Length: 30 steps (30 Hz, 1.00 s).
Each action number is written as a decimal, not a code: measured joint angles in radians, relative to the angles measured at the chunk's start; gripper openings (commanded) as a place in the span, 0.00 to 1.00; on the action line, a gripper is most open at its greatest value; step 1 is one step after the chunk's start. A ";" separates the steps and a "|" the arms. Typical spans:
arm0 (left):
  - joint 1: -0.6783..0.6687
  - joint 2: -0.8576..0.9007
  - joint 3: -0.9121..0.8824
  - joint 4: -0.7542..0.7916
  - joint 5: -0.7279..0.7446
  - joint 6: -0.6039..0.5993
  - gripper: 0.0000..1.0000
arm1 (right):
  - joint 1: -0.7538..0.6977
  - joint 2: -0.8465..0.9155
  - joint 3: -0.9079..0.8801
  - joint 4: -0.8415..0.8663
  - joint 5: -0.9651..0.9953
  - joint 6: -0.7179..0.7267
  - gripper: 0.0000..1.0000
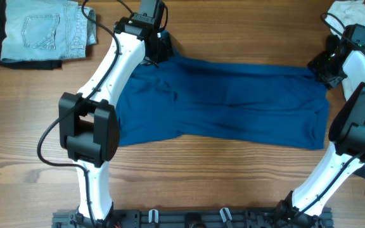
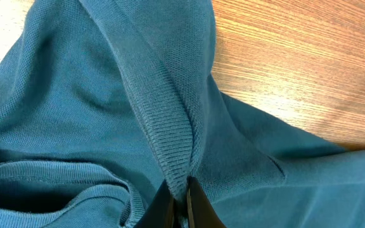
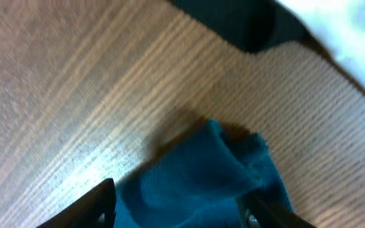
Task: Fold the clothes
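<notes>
Deep-blue top (image 1: 233, 101) spread wide across the middle of a wooden tabletop (image 1: 201, 183), lightly creased. Left claw (image 1: 160, 49) at its far left corner, clenched on a ribbed edge of the cloth, drawn up in a ridge to the fingertips. Right claw (image 1: 327, 71) at the far right corner, fingers parted and closing, a blue corner lying on the wood between them. Folded pale denim piece (image 1: 40, 31) at far left, white garment (image 1: 350, 11) at far right, both off the top
</notes>
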 measured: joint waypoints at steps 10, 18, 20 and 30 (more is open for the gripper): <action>0.000 0.000 0.000 0.000 0.000 0.000 0.04 | -0.002 0.000 0.000 0.016 0.004 0.018 0.28; 0.000 0.000 0.000 0.000 0.000 0.000 0.04 | -0.002 0.000 0.000 0.031 0.019 0.020 0.04; 0.000 0.000 0.000 0.000 0.000 0.000 0.04 | -0.002 0.000 0.000 0.032 0.019 0.020 0.04; 0.000 -0.063 0.000 -0.017 -0.004 0.037 0.04 | -0.002 -0.029 0.000 -0.018 0.022 0.022 0.04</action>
